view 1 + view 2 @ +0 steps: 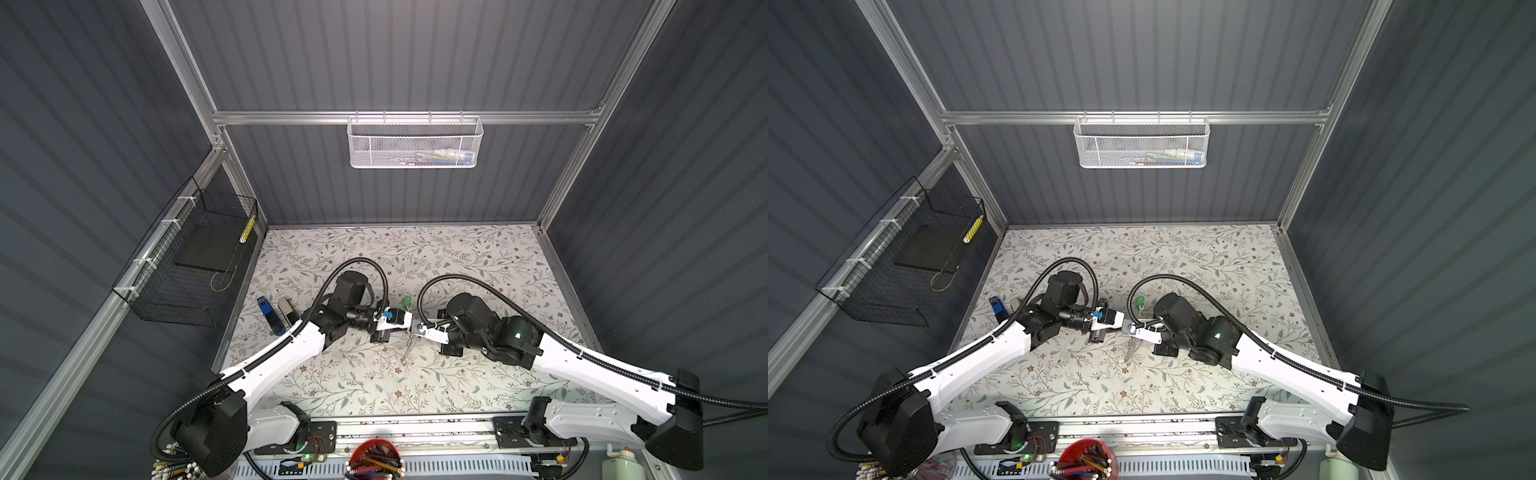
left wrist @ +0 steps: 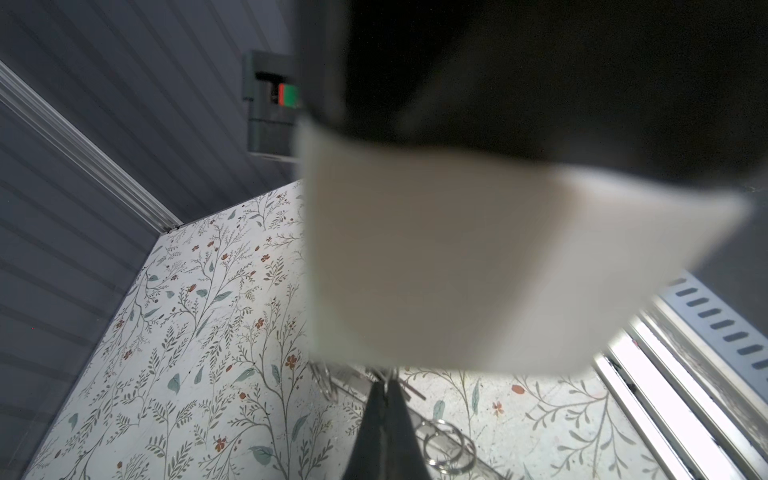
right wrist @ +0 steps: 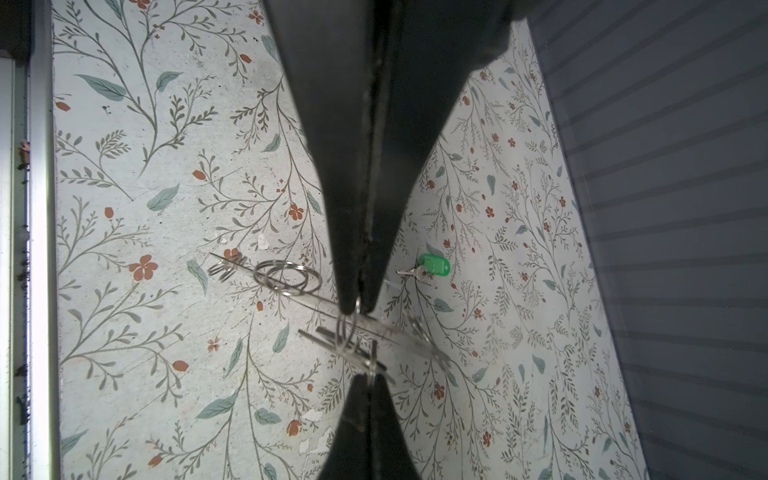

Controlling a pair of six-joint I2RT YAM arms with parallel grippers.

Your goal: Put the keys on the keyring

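Note:
Both grippers meet tip to tip above the middle of the floral table. The keyring (image 3: 291, 286), a thin flat see-through grey strip with small metal loops, hangs between them and slants down toward the table (image 1: 409, 352) (image 1: 1129, 351). My left gripper (image 1: 406, 325) (image 2: 386, 386) is shut on one of its loops (image 3: 347, 328). My right gripper (image 1: 415, 331) (image 3: 370, 376) is shut on a thin metal piece with dark-edged bars (image 3: 332, 338), apparently the clear-tagged key, right at that loop. The green-tagged key (image 3: 432, 266) (image 1: 408, 301) lies free on the table behind the grippers.
A blue stapler (image 1: 270, 318) and a grey stapler (image 1: 288, 311) lie at the table's left edge. A black wire basket (image 1: 187, 266) hangs on the left wall and a white mesh basket (image 1: 415, 143) on the back rail. A red cup of pencils (image 1: 376, 459) stands in front.

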